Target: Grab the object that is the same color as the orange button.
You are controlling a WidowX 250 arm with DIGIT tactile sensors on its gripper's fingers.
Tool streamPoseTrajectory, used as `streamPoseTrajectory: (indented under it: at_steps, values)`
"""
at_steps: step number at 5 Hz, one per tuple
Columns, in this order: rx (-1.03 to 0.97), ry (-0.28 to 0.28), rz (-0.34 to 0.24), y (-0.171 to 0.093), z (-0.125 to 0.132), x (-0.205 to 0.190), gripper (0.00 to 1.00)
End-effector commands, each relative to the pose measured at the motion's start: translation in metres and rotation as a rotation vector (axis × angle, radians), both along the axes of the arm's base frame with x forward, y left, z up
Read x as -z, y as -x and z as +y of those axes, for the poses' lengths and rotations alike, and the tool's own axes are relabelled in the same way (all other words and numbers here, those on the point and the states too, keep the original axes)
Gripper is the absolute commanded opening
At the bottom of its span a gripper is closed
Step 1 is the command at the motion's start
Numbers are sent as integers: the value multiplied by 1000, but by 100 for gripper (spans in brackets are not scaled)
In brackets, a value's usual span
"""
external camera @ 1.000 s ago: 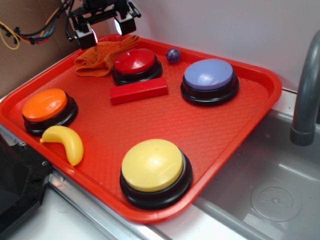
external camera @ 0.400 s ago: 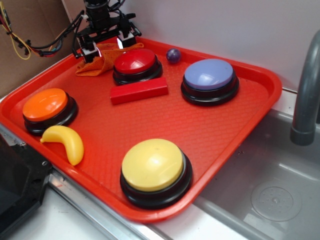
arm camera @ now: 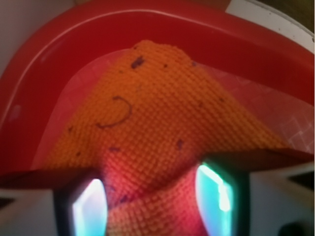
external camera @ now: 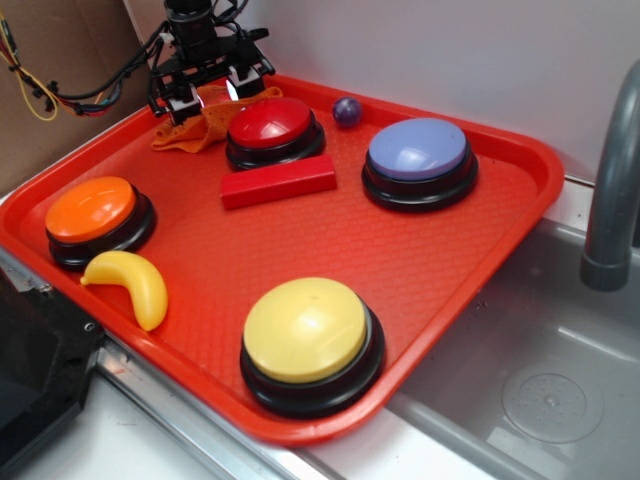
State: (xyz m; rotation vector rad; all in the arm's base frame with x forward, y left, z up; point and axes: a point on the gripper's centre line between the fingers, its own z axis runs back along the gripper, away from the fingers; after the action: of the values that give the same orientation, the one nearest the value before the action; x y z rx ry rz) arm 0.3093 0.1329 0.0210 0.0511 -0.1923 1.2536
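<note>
Black-framed, the robot's gripper [external camera: 211,92] sits low at the far left corner of the red plastic tray [external camera: 470,250], its two fingers straddling a fold of the small orange knitted cloth [external camera: 190,128]. In the wrist view the pads [arm camera: 88,209] sit on either side of a raised ridge of fabric, and the jaws are closing but not yet pinched onto the cloth [arm camera: 147,128].

That cloth is a coarse, open-mesh weave in bright orange, with a few dark threads and flecks caught on its surface, one curled into a hook shape. It is bunched and peaked where the fingers straddle it, and spreads out flat toward the tray's rim. It lies just beside the red domed button [external camera: 272,130], touching or nearly touching its black base.

In front of that button lies a red rectangular block [external camera: 277,182]. The round orange domed button [external camera: 95,218] with its black base stands at the tray's left edge, well apart from the cloth, with a yellow toy banana [external camera: 130,285] just beside it.
</note>
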Motion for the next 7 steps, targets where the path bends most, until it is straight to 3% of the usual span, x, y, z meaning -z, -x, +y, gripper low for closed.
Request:
streamPoseTrajectory:
  at_steps: [1, 3, 4, 5, 6, 7]
  values:
    - [36, -27, 30, 11, 16, -11, 0]
    - [128, -43, 48, 9, 15, -28, 0]
    - [237, -48, 29, 10, 1, -51, 0]
    - [426, -14, 89, 12, -20, -74, 0]
    - [666, -7, 73, 21, -58, -104, 0]
    - [917, 61, 91, 33, -102, -122, 0]
